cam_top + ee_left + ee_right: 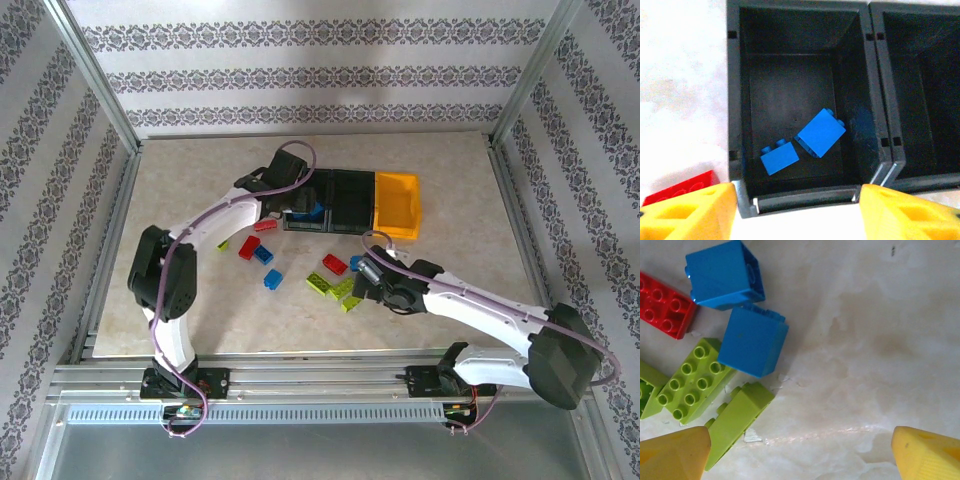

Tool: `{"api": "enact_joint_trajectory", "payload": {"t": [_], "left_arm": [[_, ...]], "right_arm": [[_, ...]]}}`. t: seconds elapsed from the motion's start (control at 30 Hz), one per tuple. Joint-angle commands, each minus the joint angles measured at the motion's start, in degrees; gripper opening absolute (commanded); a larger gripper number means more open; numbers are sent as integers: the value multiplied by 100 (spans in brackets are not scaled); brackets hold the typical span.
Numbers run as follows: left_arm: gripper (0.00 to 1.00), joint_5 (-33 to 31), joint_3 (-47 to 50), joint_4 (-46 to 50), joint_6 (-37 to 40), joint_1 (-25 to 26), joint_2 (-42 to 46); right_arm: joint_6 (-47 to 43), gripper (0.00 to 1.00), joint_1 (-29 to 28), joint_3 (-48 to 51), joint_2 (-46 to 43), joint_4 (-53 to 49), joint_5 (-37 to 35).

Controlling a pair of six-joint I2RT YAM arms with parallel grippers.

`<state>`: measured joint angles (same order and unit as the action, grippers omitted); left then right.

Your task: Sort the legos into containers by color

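Directly beneath the left gripper (798, 202) lie two blue legos (820, 133).

Your pale beige marbled desk (200, 190) is enclosed by white wallpapered walls with grey floral stripes (320, 60). Slanted aluminium frame posts (95, 75) rise at 10 and 2 o'clock. A silver slotted metal rail (320, 378) runs along 6 o'clock.

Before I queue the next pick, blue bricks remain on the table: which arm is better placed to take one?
Right, probably: the right gripper hangs open beside a blue plastic brick; the left gripper is over the black plastic bin holding blue bricks.
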<state>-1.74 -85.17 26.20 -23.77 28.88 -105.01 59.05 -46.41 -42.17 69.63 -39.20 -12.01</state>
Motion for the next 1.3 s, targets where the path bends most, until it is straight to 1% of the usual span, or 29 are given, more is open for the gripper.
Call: {"api": "enact_joint_trajectory", "payload": {"t": [0.0, 0.17, 0.2, 0.23, 0.47, 0.63, 0.83, 1.07, 1.27], "left_arm": [[73, -268, 352, -305, -159, 47, 448], [88, -538, 933, -528, -260, 30, 975], [95, -600, 1063, -568, -271, 30, 1080], [100, -684, 1172, -604, -279, 23, 1174], [100, -1090, 1789, -750, -342, -9, 1719], [100, -1189, 2100, -897, -392, -58, 1970], [100, -1195, 2141, -871, -415, -71, 2009], [100, -1189, 2169, -893, -454, -77, 1997], [100, -1193, 2187, -888, -467, -79, 1993]], "right_arm": [[174, 92, -77, -159, 158, -38, 167], [226, 92, -143, -203, 394, 220, 329], [231, 91, -152, -215, 455, 258, 352], [234, 91, -157, -242, 523, 287, 373], [157, 88, -250, -447, 932, 448, 545], [117, 85, -261, -502, 1196, 457, 625], [116, 73, -263, -438, 1342, 433, 733], [67, 65, -262, -397, 1489, 199, 809], [9, 57, -263, -438, 1432, 9, 805]]}}
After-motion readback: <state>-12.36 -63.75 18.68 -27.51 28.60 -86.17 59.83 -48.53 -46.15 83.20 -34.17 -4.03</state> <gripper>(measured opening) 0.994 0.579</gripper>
